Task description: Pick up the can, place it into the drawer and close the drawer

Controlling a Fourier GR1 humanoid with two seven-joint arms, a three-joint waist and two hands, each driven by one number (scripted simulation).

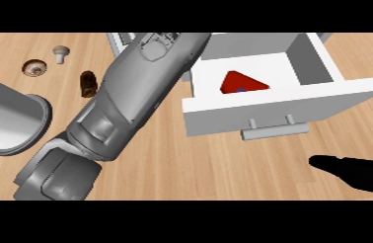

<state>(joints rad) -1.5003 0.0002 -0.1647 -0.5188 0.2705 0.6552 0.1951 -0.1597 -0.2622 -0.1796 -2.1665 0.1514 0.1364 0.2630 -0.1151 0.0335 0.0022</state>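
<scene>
Hand, right: black right robot hand (344, 171) at 4 o'clock, low on the light wooden bench (182, 163), half cut off by the view's edge. Cannot tell whether it is spread or curled; nothing shows in it.
Arm, left: grey left forearm (124, 99) runs from 7 o'clock up to 12, crossing the drawer's left wall.
Hand, left: the left robot hand is past the top edge and unseen, so its state is unknown.
Drawer: white open drawer (277, 106) at 2 o'clock, its front panel nearest, with a pale bar handle (275, 131) at the panel's middle.
Can: red can (244, 82) lies inside the drawer, on its floor, apart from the walls.
Step, judged: the can looks placed; closing the drawer is what is left.
Method: lift the left forearm off the drawer's left wall first. Then press flat on the front panel beside the handle, centred, pushing straight toward 12 to 1 o'clock along the drawer's own line. An off-centre push may skew it.
Far left, 9 to 10 o'clock: grey round vessel (18, 121), cut off; dark brown oblong item (87, 84); small round brown thing (33, 67); pale mushroom-shaped piece (61, 53).
Unclear: the can shows only as a red wedge with a blue speck, so whether it is upright or lying is not readable. The drawer's housing is partly hidden behind the forearm.
</scene>
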